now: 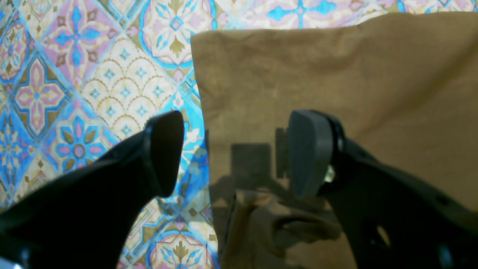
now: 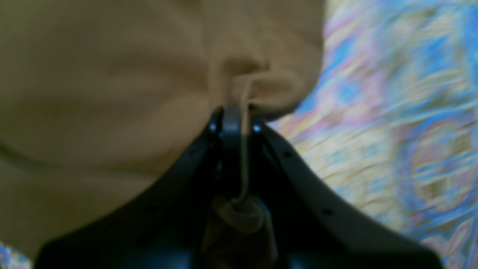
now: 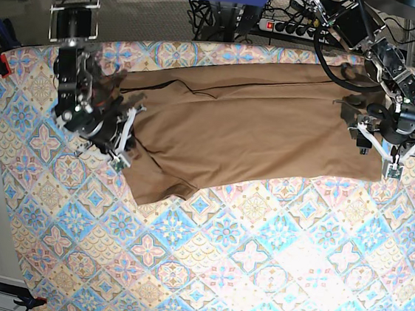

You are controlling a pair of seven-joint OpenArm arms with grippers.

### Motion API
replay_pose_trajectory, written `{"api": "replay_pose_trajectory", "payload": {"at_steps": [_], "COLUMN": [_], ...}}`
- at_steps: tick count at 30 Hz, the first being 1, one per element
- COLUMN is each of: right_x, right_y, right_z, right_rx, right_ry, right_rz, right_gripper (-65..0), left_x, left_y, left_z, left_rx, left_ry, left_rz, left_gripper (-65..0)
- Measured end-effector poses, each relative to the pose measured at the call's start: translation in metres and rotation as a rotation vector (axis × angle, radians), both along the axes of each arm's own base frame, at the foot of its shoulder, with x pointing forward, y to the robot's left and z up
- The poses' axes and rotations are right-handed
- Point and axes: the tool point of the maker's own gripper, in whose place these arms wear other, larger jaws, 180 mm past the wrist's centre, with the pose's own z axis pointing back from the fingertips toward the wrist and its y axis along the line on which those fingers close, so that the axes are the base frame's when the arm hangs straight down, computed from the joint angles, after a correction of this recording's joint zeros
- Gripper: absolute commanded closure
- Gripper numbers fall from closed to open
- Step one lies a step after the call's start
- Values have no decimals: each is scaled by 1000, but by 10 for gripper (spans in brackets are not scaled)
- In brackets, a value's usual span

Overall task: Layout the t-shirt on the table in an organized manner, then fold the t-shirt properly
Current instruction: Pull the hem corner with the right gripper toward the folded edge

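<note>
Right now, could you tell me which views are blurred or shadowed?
Right wrist view: blurred throughout, plain tan-brown cloth t-shirt and tile-patterned table smeared. Left wrist view: sharper, the gripper's shadow on the cloth. Base view: sharp, glare at the table's bottom edge.

The right pincer (image 2: 237, 116) was clamped tight on a pinched fold of the t-shirt (image 3: 254, 131) at one end, while the left pincer (image 1: 239, 153) hung with jaws spread wide above the opposite edge.
</note>
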Motion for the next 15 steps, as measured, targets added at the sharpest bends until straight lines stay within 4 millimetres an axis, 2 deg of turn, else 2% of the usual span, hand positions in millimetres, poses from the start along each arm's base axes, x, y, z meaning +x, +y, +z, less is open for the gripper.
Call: {"api": "replay_pose_trajectory", "payload": {"at_steps": [4,9,12,13,15], "right_x": [-5,-39,-30,-27,-28], "right_y": [11,13,16,18,20], "right_z": [17,-4,3,6,7], "right_rx": [25,14,20,29,41], "right_ry": [-63,13,-11,-24,-26], "right_rz": [28,41,38,36,38], "right_gripper": [0,0,0,-28,-145], "left_x": [0,0,0,0,0], "left_y": [0,0,0,0,0], "left_z": [0,0,0,0,0], "left_rx": [0,0,0,0,0], "left_ry": [-1,0,0,-1,0], "left_rz": [0,0,0,0,0], "left_gripper": [-424,-424,-424,-424,-424]}}
